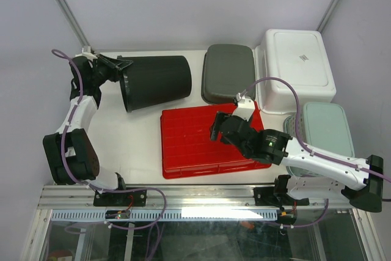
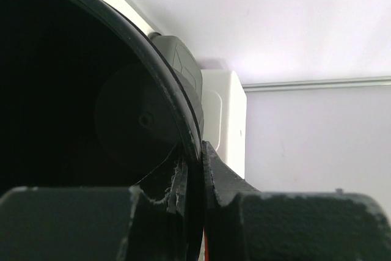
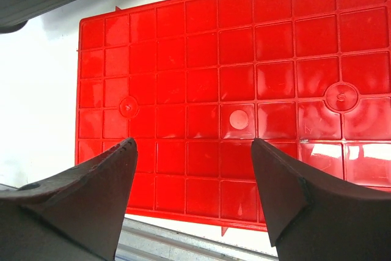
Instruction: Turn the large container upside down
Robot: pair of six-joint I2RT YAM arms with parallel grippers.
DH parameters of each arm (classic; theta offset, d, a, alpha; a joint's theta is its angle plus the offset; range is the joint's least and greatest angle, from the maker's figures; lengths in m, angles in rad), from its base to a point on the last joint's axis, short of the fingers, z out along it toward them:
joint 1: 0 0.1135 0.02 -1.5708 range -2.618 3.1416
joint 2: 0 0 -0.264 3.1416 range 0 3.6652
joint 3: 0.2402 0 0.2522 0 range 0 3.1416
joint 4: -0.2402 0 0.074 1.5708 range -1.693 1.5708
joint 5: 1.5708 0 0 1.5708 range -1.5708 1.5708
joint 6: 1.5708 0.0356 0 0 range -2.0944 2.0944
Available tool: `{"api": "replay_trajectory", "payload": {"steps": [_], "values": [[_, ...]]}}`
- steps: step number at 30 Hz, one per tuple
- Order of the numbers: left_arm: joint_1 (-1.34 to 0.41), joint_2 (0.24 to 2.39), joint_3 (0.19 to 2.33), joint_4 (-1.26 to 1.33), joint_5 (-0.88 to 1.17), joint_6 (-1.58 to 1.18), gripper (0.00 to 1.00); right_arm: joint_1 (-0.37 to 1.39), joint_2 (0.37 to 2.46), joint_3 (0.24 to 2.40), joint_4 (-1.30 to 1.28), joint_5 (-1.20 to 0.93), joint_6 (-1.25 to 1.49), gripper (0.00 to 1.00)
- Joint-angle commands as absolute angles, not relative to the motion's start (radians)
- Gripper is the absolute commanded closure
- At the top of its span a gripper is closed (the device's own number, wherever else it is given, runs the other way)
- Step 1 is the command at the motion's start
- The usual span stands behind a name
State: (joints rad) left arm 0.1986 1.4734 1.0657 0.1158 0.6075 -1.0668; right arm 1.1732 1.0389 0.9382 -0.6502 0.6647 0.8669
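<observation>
Our left arm folds up from its base at the near left and reaches to the far-left corner of the table (image 1: 134, 145), wrist turned rightward. The left gripper (image 1: 116, 65) is pinched closed on the rim of the bin (image 1: 159, 80), one finger inside the mouth and one outside, with only the thin wall between them. The inner pad looks frayed at its edge.

The bin lies on its side at the far left, mouth facing left toward the gripper, base pointing right. It is black, round and tapered toward the base, with a smooth matte wall and a thin rolled lip. In the left wrist view we see its dark inside and flat circular bottom.

Our right arm stretches low from the near right, its forearm crossing a pale green tub (image 1: 324, 126). The right gripper (image 3: 192, 151) hangs above the red crate (image 1: 189, 142) with jaws wide apart and nothing between them.

The crate is glossy red plastic, rectangular, its upward face moulded in a grid of small squares with a few round marks. Behind it sit a dark grey tub (image 1: 227, 73) with rounded corners and a white tub (image 1: 296, 65), both showing flat bases upward.
</observation>
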Motion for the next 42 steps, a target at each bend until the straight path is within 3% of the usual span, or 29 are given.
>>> {"api": "replay_trajectory", "payload": {"steps": [1,3,7,9,14,22,25,32,36,40,42], "values": [[0.204,1.479,1.055,0.265,0.663,-1.090,1.00,1.172,1.011,0.934,-0.636,0.683,0.898,0.21],[0.204,1.497,1.060,0.202,0.652,-1.027,0.91,1.172,1.008,0.929,-0.635,0.684,0.901,0.21],[0.204,1.532,1.088,0.062,0.630,-0.905,0.44,1.172,1.005,0.926,-0.635,0.683,0.904,0.22],[0.204,1.545,1.114,0.003,0.623,-0.847,0.33,1.172,1.007,0.926,-0.635,0.683,0.904,0.21],[0.204,1.567,1.203,-0.189,0.581,-0.718,0.21,1.172,1.016,0.932,-0.631,0.679,0.899,0.21],[0.204,1.510,1.319,-0.386,0.473,-0.573,0.18,1.173,1.033,0.939,-0.621,0.672,0.893,0.21],[0.203,1.499,1.343,-0.449,0.416,-0.525,0.21,1.172,1.045,0.947,-0.618,0.665,0.888,0.21],[0.192,1.480,1.364,-0.534,0.311,-0.456,0.43,1.172,1.059,0.952,-0.613,0.658,0.886,0.21],[0.188,1.475,1.370,-0.548,0.284,-0.451,0.64,1.172,1.067,0.958,-0.611,0.655,0.883,0.21],[0.188,1.478,1.367,-0.553,0.275,-0.456,0.99,1.172,1.075,0.962,-0.608,0.649,0.882,0.21],[0.187,1.485,1.358,-0.550,0.281,-0.476,1.00,1.172,1.079,0.965,-0.607,0.647,0.880,0.21]]}}
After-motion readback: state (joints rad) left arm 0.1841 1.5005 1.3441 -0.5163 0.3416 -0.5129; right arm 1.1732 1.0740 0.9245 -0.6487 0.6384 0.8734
